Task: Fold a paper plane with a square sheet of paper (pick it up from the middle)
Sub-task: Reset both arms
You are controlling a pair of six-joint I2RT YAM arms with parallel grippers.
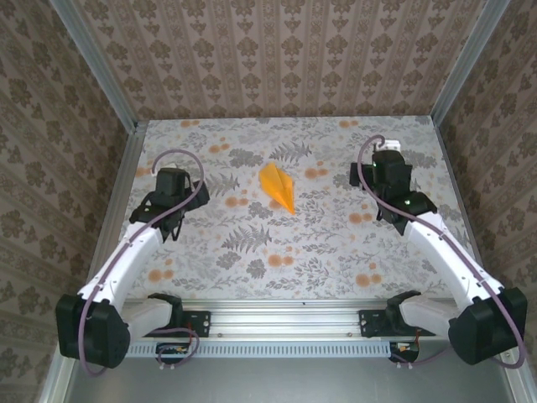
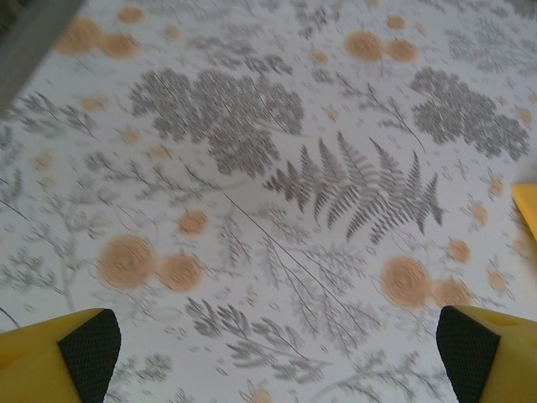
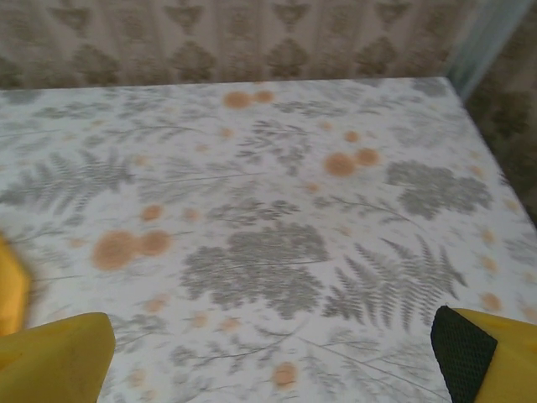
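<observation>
1. Lying flat on the flower-and-fern printed worktop (image 1: 336,252), the paper plane (image 1: 277,190) sits near the middle, between the two arms and touching neither.
2. It is a narrow, bright orange dart with lighter yellow-orange facets. In the top view its sharp tip points toward the near edge and slightly to the right.
3. The left arm (image 1: 126,256) reaches up from its base at the near-left corner. Its black wrist is over the left part of the worktop, well apart from the plane.
4. The left jaws are spread wide and hold nothing. In the left wrist view the two yellow fingers (image 2: 33,365) with dark pads (image 2: 91,348) sit at the bottom corners, with bare worktop between them.
5. An orange sliver of the paper plane (image 2: 527,210) shows at the right edge of that view, apart from both fingers.
6. The right arm (image 1: 445,243) reaches from the near-right corner, its black wrist over the far-right part of the worktop.
7. The right jaws are also spread wide and empty, with a yellow finger at each bottom corner of the right wrist view. A dark pad (image 3: 461,353) shows on the right-hand one.
8. A blurred orange bit of the paper plane (image 3: 10,294) lies at that view's left edge.
9. Patterned walls (image 1: 277,50) close in the worktop on three sides, and a metal rail (image 1: 277,315) along the near edge carries both arm bases.
</observation>
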